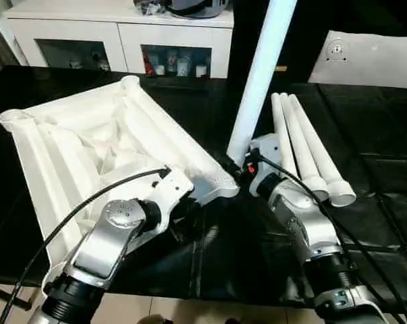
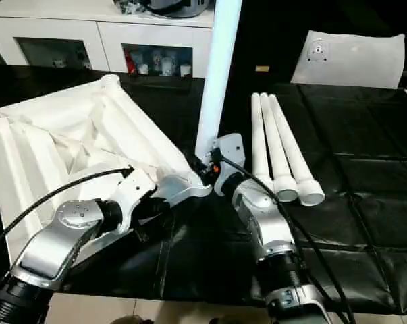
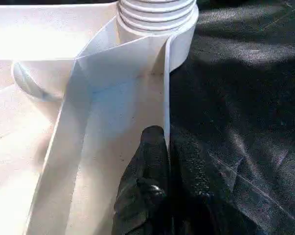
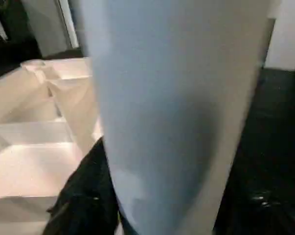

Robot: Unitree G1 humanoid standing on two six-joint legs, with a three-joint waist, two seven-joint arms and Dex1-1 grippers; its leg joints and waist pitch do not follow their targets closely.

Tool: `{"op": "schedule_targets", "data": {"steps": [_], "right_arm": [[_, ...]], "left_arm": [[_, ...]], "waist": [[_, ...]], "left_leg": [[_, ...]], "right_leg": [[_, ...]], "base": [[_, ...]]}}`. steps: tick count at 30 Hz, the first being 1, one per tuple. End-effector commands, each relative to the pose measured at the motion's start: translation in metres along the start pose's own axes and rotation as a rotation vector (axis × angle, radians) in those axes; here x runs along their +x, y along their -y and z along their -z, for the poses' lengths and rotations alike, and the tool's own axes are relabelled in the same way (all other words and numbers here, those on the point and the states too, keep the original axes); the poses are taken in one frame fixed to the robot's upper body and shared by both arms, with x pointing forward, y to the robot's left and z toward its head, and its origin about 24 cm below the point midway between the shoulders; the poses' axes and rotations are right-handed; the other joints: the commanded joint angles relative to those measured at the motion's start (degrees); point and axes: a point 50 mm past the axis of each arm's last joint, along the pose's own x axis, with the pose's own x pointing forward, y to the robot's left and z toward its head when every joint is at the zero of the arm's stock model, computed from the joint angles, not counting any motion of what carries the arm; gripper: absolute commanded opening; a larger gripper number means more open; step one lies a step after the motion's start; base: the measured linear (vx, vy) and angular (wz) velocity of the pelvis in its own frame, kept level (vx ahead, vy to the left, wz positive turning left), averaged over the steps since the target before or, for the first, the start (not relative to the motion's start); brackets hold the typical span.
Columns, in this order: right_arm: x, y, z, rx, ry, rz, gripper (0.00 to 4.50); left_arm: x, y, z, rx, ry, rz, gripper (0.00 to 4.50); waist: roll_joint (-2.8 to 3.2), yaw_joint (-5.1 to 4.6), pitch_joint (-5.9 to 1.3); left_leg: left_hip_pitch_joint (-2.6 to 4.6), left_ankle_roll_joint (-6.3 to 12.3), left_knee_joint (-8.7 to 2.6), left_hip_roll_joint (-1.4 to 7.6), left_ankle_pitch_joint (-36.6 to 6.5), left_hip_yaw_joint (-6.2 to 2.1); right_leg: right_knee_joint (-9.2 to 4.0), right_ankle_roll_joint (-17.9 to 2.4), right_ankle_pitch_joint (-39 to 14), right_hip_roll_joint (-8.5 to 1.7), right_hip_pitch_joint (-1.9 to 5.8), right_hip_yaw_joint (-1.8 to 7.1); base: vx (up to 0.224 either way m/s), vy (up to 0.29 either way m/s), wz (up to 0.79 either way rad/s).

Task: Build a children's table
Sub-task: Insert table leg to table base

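The tabletop [image 1: 88, 145] lies upside down on the left half of the black-covered surface [image 1: 385, 169], its ribbed underside facing up. It is one white square piece, turned so that a corner points toward the middle of the surface. Three of its round corner sockets can be seen from the head views: one at the far corner [image 1: 130, 83], one at the left corner [image 1: 13, 119], and one at the corner nearest the middle, where a leg stands.

Four white legs can be counted. One leg [image 1: 260, 74] stands nearly upright, leaning slightly right, with its lower end at that middle corner of the tabletop. The other three legs [image 1: 304, 145] lie side by side on the surface just to its right, touching one another, their wider open ends pointing toward the near side.

The right gripper [image 1: 242, 167] is at the base of the standing leg, with its jaws set around the tube; in the right wrist view the leg [image 4: 171, 107] runs down the middle of the frame with a black finger [image 4: 86, 196] beside it.

The left gripper [image 3: 168, 161] is at the near right edge of the tabletop, its jaws pressed together on the thin upright rim [image 3: 166, 93], one finger on each side. A ribbed socket [image 3: 157, 14] stands at the end of that rim.

At the far side are one white cabinet [image 1: 122, 34] with glass doors and one white chair back behind the surface at the far right.
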Motion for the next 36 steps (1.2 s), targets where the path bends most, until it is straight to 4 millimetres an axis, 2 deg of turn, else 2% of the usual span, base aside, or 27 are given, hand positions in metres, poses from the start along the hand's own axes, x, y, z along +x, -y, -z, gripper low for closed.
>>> {"op": "schedule_targets", "data": {"steps": [1, 13, 15, 16, 19, 22, 24, 25, 29, 32, 36], "right_arm": [[-0.005, -0.010, 0.033, 0.080, -0.140, -0.038, 2.80], [-0.010, -0.002, 0.035, 0.085, -0.147, -0.003, 3.92], [-0.013, -0.001, 0.034, 0.078, -0.136, -0.017, 4.12], [-0.014, 0.000, 0.033, 0.072, -0.133, -0.020, 4.22], [-0.019, -0.001, 0.032, 0.087, -0.130, -0.039, 4.44], [-0.023, -0.002, 0.031, 0.095, -0.118, -0.042, 4.44], [-0.024, -0.001, 0.031, 0.108, -0.117, -0.031, 4.44], [-0.029, -0.003, 0.028, 0.107, -0.104, -0.044, 4.44], [-0.038, -0.005, 0.020, 0.072, -0.077, -0.075, 4.44], [-0.044, -0.005, 0.013, 0.044, -0.062, -0.074, 4.44], [-0.051, -0.002, 0.002, -0.006, -0.052, -0.078, 4.44]], "left_arm": [[-0.003, -0.010, -0.008, 0.038, 0.013, -0.053, 0.00], [-0.006, -0.015, -0.006, 0.074, 0.010, -0.029, 0.00], [-0.007, -0.017, -0.006, 0.080, 0.009, -0.025, 0.00], [-0.007, -0.017, -0.006, 0.082, 0.008, -0.024, 0.00], [-0.008, -0.018, -0.005, 0.090, 0.008, -0.021, 0.00], [-0.009, -0.019, -0.004, 0.095, 0.008, -0.013, 0.00], [-0.009, -0.020, -0.004, 0.098, 0.008, -0.012, 0.00], [-0.009, -0.021, -0.003, 0.106, 0.005, -0.003, 0.00], [-0.010, -0.023, 0.000, 0.120, 0.001, 0.018, 0.00], [-0.011, -0.025, 0.000, 0.127, 0.006, 0.034, 0.00], [-0.012, -0.027, 0.001, 0.149, 0.011, 0.068, 0.00]], "waist": [[0.60, 0.22, -2.32], [0.90, 0.08, -2.43], [1.02, 0.32, -2.78], [0.89, 0.32, -2.85], [1.08, 0.47, -3.05], [1.15, 0.76, -3.43], [1.11, 0.90, -3.49], [1.25, 0.98, -3.61], [0.89, 1.25, -3.58], [0.88, 1.39, -3.63], [0.85, 1.54, -3.68]], "left_leg": [[0.26, 1.09, -5.06, 6.22, -18.83, -3.06], [0.25, 0.78, -5.12, 6.28, -18.98, -3.11], [-0.04, 1.11, -5.00, 6.31, -16.76, -3.01], [-0.15, 1.29, -4.98, 6.32, -16.11, -2.95], [-0.20, 1.99, -4.88, 6.39, -13.73, -2.80], [-0.35, 2.53, -4.73, 6.56, -10.61, -2.67], [-0.38, 2.93, -4.58, 6.50, -9.84, -2.54], [-0.44, 3.10, -4.53, 6.41, -9.32, -2.52], [-0.51, 3.26, -4.44, 6.27, -9.68, -2.34], [-0.31, 3.19, -4.40, 6.32, -9.43, -2.28], [-0.22, 3.10, -4.37, 6.32, -8.85, -2.26]], "right_leg": [[-5.95, -6.13, -27.23, -8.50, 1.48, 5.40], [-5.85, -6.30, -27.08, -8.36, 1.44, 5.37], [-5.52, -7.11, -23.76, -8.52, 1.80, 5.52], [-5.31, -7.21, -22.63, -8.42, 1.88, 5.46], [-4.72, -8.50, -18.54, -8.24, 2.03, 5.51], [-4.16, -9.67, -13.46, -8.29, 2.28, 5.50], [-4.06, -9.98, -12.34, -8.30, 2.32, 5.48], [-4.02, -9.85, -12.28, -8.16, 2.41, 5.37], [-4.38, -8.23, -14.81, -8.16, 2.42, 5.28], [-4.52, -7.50, -16.17, -8.06, 2.25, 5.24], [-4.29, -7.33, -15.64, -7.99, 2.21, 5.27]], "base": [[0.000, 0.000, 0.00], [0.000, 0.000, 0.00], [0.000, 0.000, 0.00], [0.000, 0.000, 0.00], [0.000, 0.000, 0.00], [0.000, 0.000, 0.00], [0.000, 0.000, 0.00], [0.000, 0.000, 0.00], [0.000, 0.000, 0.00], [0.000, 0.000, 0.00], [0.000, 0.000, 0.00]]}}
